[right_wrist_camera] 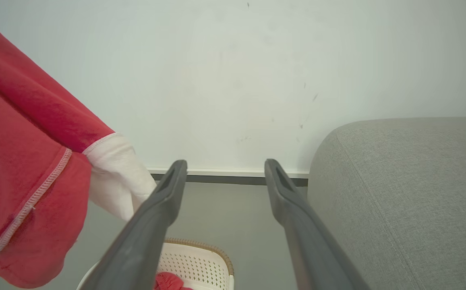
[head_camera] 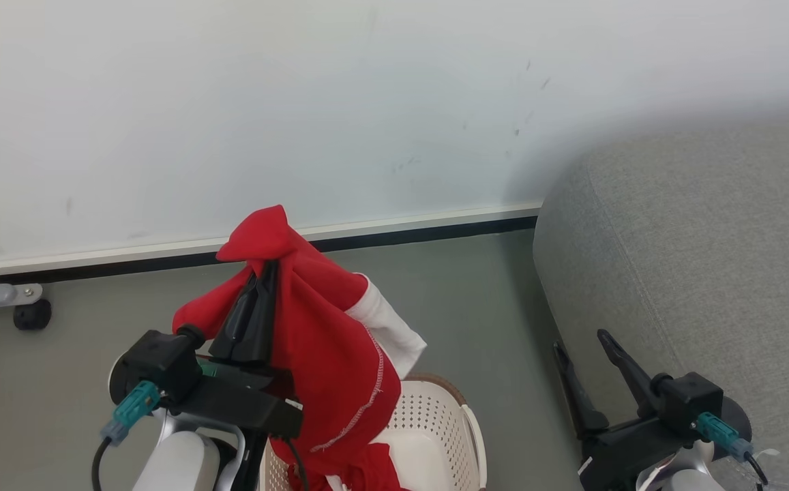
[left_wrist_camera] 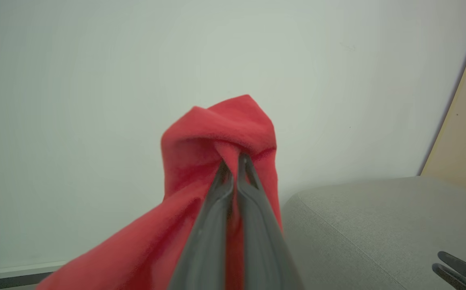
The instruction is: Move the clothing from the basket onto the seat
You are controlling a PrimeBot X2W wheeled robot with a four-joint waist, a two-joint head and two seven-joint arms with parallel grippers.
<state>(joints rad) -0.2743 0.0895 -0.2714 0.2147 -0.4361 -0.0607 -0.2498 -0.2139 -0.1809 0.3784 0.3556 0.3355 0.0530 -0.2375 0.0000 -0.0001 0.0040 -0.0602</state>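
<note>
seat (head_camera: 708, 239) right of frame, the goal | basket (head_camera: 474, 426) bottom centre, more red cloth inside, perhaps a second garment | clothing (head_camera: 326, 341) hangs above it, centre | step: carry; next: right hand closes on clothing, then left releases | left hand (head_camera: 268, 269) raised, fingers pressed together, pinching clothing | right hand (head_camera: 579, 341) lower right, spread, holding nothing

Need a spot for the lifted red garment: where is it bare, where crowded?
Bare: the grey sofa, rightward from its rounded edge, and the floor strip between basket and sofa. Crowded: over the basket, where the red garment hangs from the shut left gripper above more red cloth; the open right gripper stands beside the sofa.
</note>
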